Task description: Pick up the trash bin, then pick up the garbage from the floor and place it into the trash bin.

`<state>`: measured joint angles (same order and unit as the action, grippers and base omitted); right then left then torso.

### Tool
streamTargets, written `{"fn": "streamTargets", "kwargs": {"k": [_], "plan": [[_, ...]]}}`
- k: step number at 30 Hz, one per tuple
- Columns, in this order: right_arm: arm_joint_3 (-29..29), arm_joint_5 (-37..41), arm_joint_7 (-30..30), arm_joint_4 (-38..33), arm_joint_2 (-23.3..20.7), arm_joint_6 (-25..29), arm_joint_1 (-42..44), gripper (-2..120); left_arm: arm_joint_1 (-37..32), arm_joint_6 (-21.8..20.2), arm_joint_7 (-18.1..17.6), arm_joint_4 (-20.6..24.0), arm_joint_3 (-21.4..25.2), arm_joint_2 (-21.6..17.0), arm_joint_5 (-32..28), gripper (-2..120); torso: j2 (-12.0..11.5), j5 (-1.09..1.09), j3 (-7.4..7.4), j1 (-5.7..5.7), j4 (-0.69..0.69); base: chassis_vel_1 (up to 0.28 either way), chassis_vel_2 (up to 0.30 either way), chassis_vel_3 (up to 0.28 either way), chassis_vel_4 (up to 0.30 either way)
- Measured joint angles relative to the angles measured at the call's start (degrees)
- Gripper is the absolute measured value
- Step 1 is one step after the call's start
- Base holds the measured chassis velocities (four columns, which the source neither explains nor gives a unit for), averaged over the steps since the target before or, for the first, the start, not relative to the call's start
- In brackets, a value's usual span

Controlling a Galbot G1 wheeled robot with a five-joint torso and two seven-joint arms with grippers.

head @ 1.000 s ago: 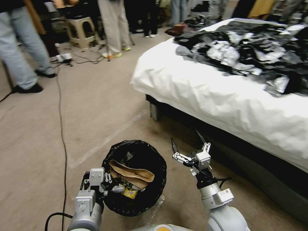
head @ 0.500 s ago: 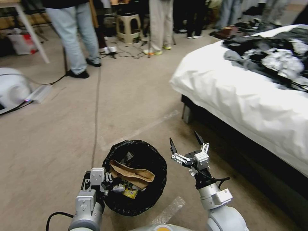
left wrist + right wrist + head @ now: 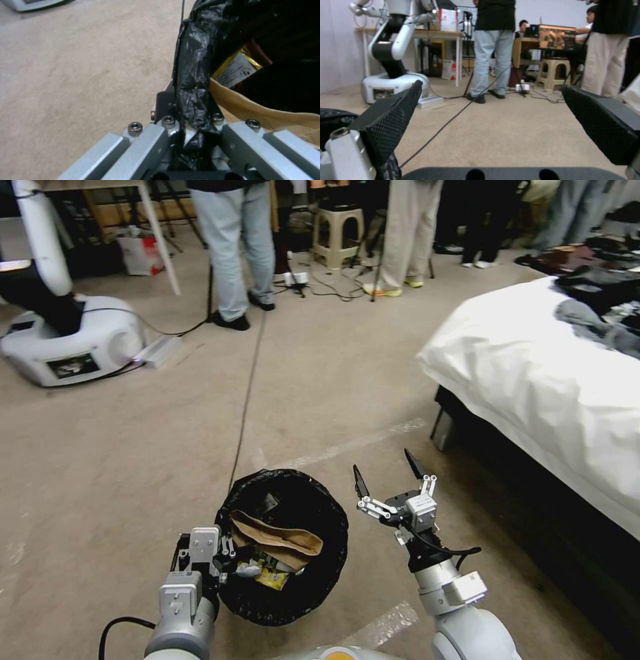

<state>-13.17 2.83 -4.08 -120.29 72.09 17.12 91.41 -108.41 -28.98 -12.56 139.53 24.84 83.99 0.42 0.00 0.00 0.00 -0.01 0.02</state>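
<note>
Trash bin (image 3: 283, 545) hangs upright at the robot's front, mouth facing up, with the left hand (image 3: 215, 569) pinching the black bag-covered rim on the side nearest the left arm; in the left wrist view the two fingers (image 3: 143, 147) are pressed onto the crinkled bag (image 3: 193, 82) at that edge. Garbage (image 3: 270, 543) lies inside: a long strip of brown paper (image 3: 280, 538) stretched across the opening from the held rim toward the right arm, with a yellow wrapper (image 3: 272, 579) under it (another packet's printed label shows in the left wrist view). The right hand (image 3: 389, 477) hovers just beside the bin's far right rim, spread wide and holding nothing, fingertips aimed forward. Bare floor (image 3: 133, 447) opens ahead and to the left, crossed by a thin black cable (image 3: 247, 400) and a pale tape line (image 3: 353, 443). A bed (image 3: 547, 380) closes off the right side; another robot's white base (image 3: 73, 340) sits far left.
</note>
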Motion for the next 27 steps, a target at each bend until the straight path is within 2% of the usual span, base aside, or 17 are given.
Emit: {"fn": "streamTargets", "kwargs": {"k": [15,21,25,26,27], "plan": [[0.27,-0.02,0.68,0.41,0.04,0.05,-0.38,100,0.66,1.25,0.4,-0.38,-0.19,-0.01,-0.57,0,0.0,0.0,0.0,0.0,-0.02,0.012,0.008,0.009,0.009],[0.26,-0.03,0.76,0.63,0.05,0.13,-0.21,100,0.76,-0.02,0.34,-0.33,-0.55,-0.09,-2.84,0,0.0,0.0,0.0,0.0,-0.02,0.0,0.0,0.0,0.0],[0.21,-0.2,0.85,0.93,0.03,0.43,0.12,100,0.86,-2.35,-0.47,0.59,-0.66,-0.24,-7.07,0,0.0,0.0,0.0,0.0,-0.01,0.0,0.0,0.0,0.0],[0.21,-0.33,0.88,0.99,0.03,0.57,0.37,100,1.05,-4.05,-0.99,0.96,-0.76,-0.32,-10.54,0,0.0,0.0,0.0,0.01,-0.02,0.0,0.0,0.0,0.0],[0.21,-0.33,0.88,0.99,0.03,0.57,0.37,100,1.05,-4.05,-0.99,0.96,-0.76,-0.32,-10.54,0,0.0,0.0,0.0,0.01,-0.02,0.0,0.0,0.0,0.0]]}}
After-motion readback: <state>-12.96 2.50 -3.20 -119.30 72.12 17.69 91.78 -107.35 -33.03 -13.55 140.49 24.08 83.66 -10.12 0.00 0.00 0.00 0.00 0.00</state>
